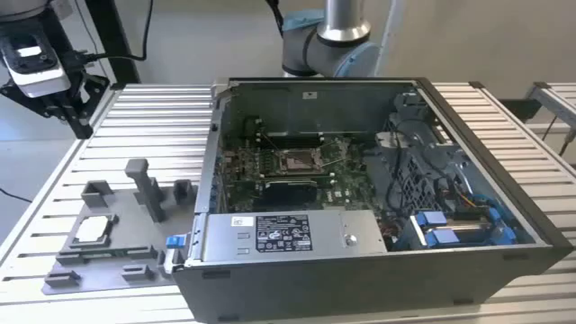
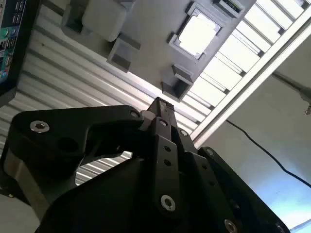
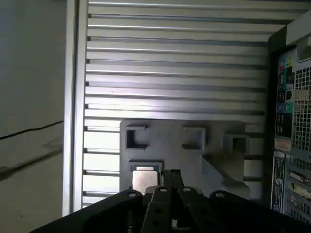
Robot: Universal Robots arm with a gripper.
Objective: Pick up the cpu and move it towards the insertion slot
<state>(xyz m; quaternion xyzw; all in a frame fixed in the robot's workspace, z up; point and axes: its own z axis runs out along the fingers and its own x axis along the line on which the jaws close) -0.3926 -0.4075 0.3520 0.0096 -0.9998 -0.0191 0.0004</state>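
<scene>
Approach stage: the gripper [image 1: 74,111] hangs above the surface [image 1: 153,128], fingers [image 3: 166,177] together and empty, while the cpu [image 1: 94,229] sits in its grey fixture [image 1: 135,256], well apart from the insertion slot [image 1: 295,160]; grasping would require opening first.

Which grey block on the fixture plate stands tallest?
The angled post between two low blocks, beyond the cpu; it rises well above the rest.

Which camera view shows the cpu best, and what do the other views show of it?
The second wrist view: the cpu shows whole and close up, lying in its grey fixture. The exterior view shows it whole but distant. In the first wrist view the gripper covers one edge of it.
</scene>
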